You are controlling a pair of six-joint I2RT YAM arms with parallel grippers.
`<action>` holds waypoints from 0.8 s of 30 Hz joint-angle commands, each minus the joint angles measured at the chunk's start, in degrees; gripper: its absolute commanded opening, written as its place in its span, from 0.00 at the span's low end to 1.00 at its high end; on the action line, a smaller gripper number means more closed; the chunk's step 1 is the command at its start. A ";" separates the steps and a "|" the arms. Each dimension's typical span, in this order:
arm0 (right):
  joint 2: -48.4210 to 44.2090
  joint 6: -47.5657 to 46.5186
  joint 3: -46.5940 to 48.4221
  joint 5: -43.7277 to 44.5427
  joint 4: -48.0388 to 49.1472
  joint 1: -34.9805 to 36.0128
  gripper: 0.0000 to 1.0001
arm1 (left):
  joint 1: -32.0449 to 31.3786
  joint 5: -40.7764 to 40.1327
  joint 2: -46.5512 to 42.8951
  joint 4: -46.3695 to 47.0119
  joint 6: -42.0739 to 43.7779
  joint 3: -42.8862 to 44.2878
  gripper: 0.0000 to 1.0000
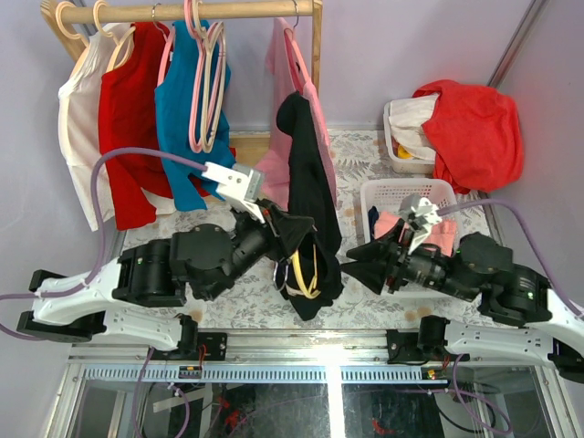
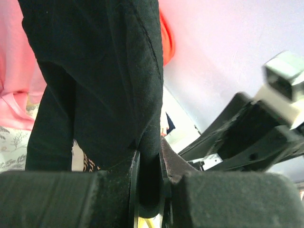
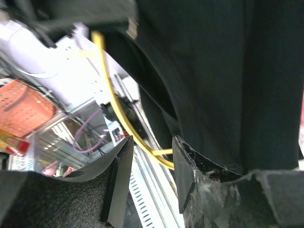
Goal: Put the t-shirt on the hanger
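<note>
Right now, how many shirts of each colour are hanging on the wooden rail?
White shirt: 1
Red shirt: 1
Blue shirt: 1
Pink shirt: 1
Total: 4

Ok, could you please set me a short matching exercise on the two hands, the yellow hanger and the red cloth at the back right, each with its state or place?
Things:
1. left hand
2. right hand
3. hanger
4. red cloth

States or places:
a. draped over the white bin
b. open, holding nothing
c. shut on the t-shirt
d. yellow, partly hidden by the t-shirt

Pairs: 1-c, 2-b, 3-d, 4-a.
</note>
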 commanded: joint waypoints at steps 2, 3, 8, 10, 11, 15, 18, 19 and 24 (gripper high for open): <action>3.07 2.95 -3.01 9.93 -0.90 -0.24 0.46 | -0.16 -4.64 -3.39 11.00 5.26 3.06 0.00; 3.66 3.31 -3.27 10.31 -0.56 -0.24 0.47 | -0.13 -4.95 -3.51 11.56 5.70 3.08 0.00; 6.05 5.33 -5.17 12.43 1.72 -0.24 0.51 | -0.12 -6.86 -4.25 14.92 6.91 1.34 0.00; 6.41 5.77 -5.81 13.41 2.91 -0.24 0.52 | -0.13 -7.91 -4.22 15.61 7.21 0.71 0.00; 6.63 5.89 -5.96 13.94 3.24 -0.24 0.53 | -0.12 -8.33 -4.08 15.76 7.26 0.63 0.00; 7.83 6.39 -5.63 16.43 3.99 -0.24 0.54 | -0.17 -9.23 -3.30 16.24 7.76 0.63 0.00; 8.33 7.30 -5.61 19.45 4.48 -0.24 0.55 | -0.13 -9.04 -3.12 16.49 7.73 0.53 0.00; 8.37 7.25 -5.75 19.42 5.24 -0.24 0.55 | -0.12 -9.05 -3.15 16.30 7.69 0.44 0.00; 10.34 7.45 -4.71 19.18 6.35 -0.24 0.57 | -0.14 -9.28 -3.77 15.87 6.95 -0.44 0.00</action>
